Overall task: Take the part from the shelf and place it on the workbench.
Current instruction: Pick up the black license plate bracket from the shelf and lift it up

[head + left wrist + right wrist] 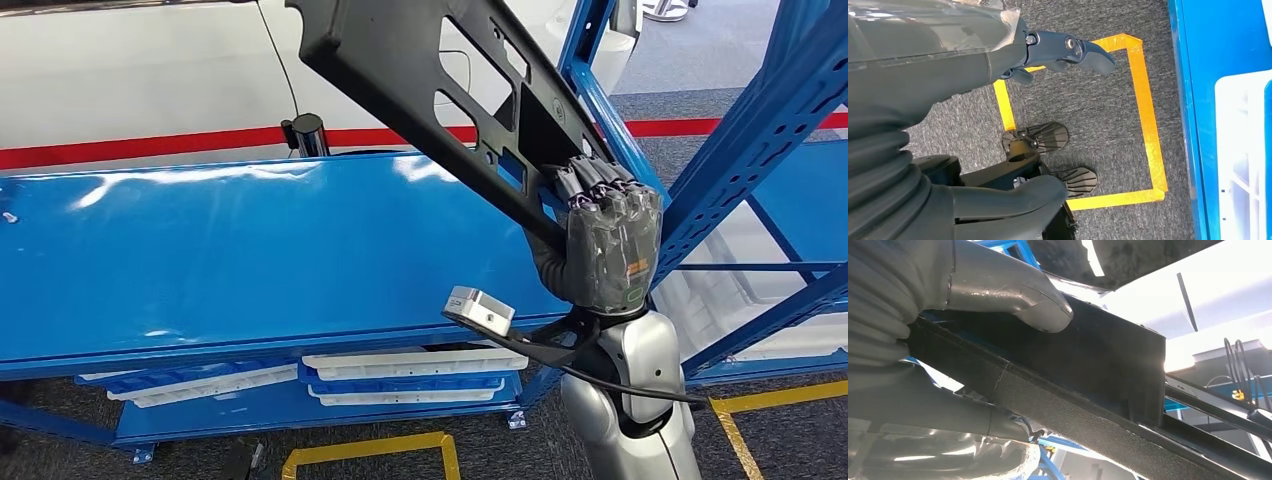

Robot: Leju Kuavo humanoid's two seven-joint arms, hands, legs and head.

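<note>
Shelving in blue steel (250,250) fills the head view, its broad glossy top shelf running from the left edge to the slanted uprights (760,130) on the right, with white trays (410,362) stacked on the lower level beneath it. Behind the shelf stands a white car, with a red line across the floor. Grey carpet (1108,130) lies below, marked with a square of yellow tape (1148,130). Next in size comes the part (420,70), a long black plastic panel with several cut-out openings; it is lifted clear above the top shelf, tilted so that its far end rises toward the upper left while its lower end sits in the right hand (612,245). That hand's fingers (600,185) are curled over the panel's edge in the head view, and in the right wrist view the thick grey thumb (1013,287) presses on the panel's textured face, so the part is clamped between thumb and fingers. The left hand (998,65) hangs over the carpet, holding nothing, its dark fingers (1083,50) extended and apart from the thumb.
</note>
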